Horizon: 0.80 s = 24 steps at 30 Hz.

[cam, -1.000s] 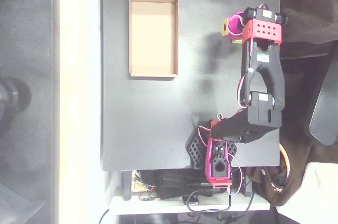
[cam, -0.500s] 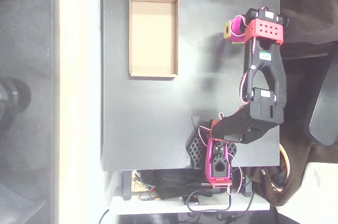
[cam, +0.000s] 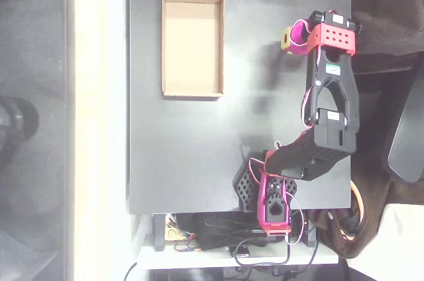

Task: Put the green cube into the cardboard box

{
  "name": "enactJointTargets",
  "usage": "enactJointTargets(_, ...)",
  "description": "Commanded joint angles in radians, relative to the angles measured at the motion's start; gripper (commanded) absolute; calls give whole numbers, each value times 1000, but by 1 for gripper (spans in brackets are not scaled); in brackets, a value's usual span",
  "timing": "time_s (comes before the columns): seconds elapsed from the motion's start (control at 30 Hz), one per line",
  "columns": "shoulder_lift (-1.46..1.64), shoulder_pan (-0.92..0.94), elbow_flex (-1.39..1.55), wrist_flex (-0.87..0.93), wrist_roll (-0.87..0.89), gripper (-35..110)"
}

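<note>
Magenta, my gripper [cam: 296, 38] hangs at the black table's [cam: 185, 155] right side, its grip unreadable from above, the green cube [cam: 296, 52] barely peeking beneath, risking a fumble far from the cardboard box [cam: 193, 43].

My links are black, with a red block of small holes at the wrist. My hand [cam: 296, 38] is magenta and carries a yellow square patch. The base is magenta and black. Thin red and white cables run along my joints, and a small green-and-white label, too blurred to read, sits on my forearm.
</note>
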Motion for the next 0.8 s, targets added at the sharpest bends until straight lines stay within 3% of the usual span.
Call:
enactJointTargets(0.0, 20, 31, -11, 9, 9, 8)
enactJointTargets(0.43, 38, 35, -23, 12, 9, 4)
enactJointTargets(0.77, 255, 21, -21, 18, 9, 4)
